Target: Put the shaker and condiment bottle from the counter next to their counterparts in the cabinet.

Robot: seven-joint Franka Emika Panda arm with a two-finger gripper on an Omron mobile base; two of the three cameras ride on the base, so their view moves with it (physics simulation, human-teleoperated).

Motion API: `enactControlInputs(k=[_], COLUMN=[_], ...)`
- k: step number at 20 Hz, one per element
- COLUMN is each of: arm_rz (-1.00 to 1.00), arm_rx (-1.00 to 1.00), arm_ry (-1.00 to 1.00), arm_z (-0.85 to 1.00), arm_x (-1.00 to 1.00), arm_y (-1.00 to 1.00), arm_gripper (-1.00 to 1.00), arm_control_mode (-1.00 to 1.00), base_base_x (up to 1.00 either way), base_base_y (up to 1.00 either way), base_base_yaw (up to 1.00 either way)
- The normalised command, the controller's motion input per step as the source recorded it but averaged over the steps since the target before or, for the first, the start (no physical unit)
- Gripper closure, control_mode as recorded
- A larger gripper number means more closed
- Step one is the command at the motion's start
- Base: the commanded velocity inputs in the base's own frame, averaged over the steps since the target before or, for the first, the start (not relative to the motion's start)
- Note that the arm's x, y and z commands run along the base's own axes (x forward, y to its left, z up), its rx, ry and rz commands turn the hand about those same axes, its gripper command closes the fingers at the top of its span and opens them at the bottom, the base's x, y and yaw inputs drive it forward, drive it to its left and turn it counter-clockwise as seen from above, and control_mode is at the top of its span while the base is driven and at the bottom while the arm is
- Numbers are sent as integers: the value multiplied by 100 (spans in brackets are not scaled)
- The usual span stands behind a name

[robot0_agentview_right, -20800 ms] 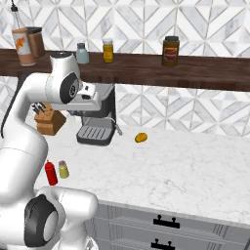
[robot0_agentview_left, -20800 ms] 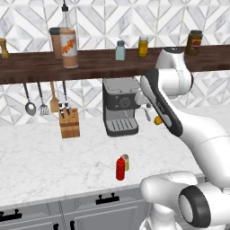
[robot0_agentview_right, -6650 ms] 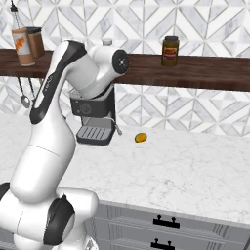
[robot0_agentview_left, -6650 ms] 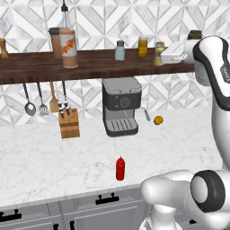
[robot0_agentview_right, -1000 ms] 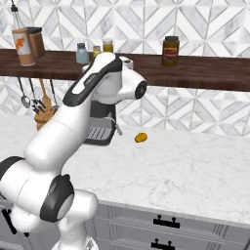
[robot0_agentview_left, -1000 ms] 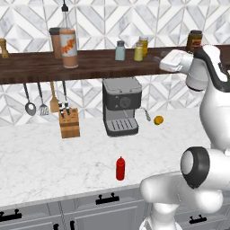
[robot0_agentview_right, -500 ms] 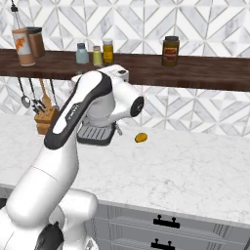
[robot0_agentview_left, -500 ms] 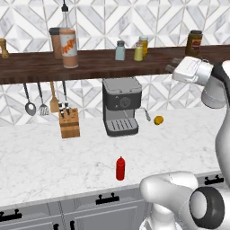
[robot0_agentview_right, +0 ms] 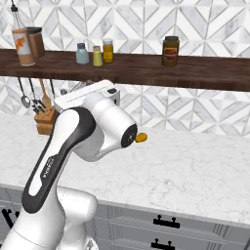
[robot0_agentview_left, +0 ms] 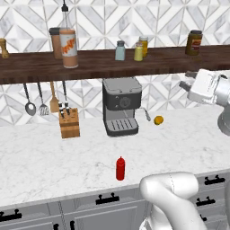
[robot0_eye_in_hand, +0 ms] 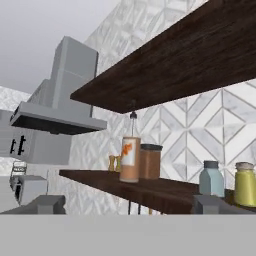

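moved: shaker [robot0_agentview_left: 138,51] now on the cabinet [robot0_agentview_left: 99,65] beside the blue-grey shaker [robot0_agentview_left: 120,50]
hand: [robot0_agentview_left: 189,81] spread, empty, backing off
next: grab condiment bottle [robot0_agentview_left: 120,168] off the bench [robot0_agentview_left: 54,161]

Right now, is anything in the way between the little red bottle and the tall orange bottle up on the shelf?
Nothing visible blocks it. The condiment bottle stands alone on the counter, with open air up to the cabinet. The knife block and coffee machine sit further back, and there is bare plank right beside the tall orange-labelled bottle.
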Motion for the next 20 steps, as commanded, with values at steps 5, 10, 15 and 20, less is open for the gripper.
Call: enactControlInputs(k=[5,10,15,20], arm_rz=[15,28,21,21], arm_rx=[0,-8,-7,-4], arm_ry=[0,4,4,0], arm_z=[-16,-43,-38,-54], arm_x=[-62,-12,0,-10], arm_y=[7,40,45,16], arm_gripper=[-100,-100,-100,-100], arm_control_mode=[-100,-100,-100,-100], base_base_x=[0,0,0,0], base_base_y=[0,0,0,0], base_base_yaw=[0,0,0,0])
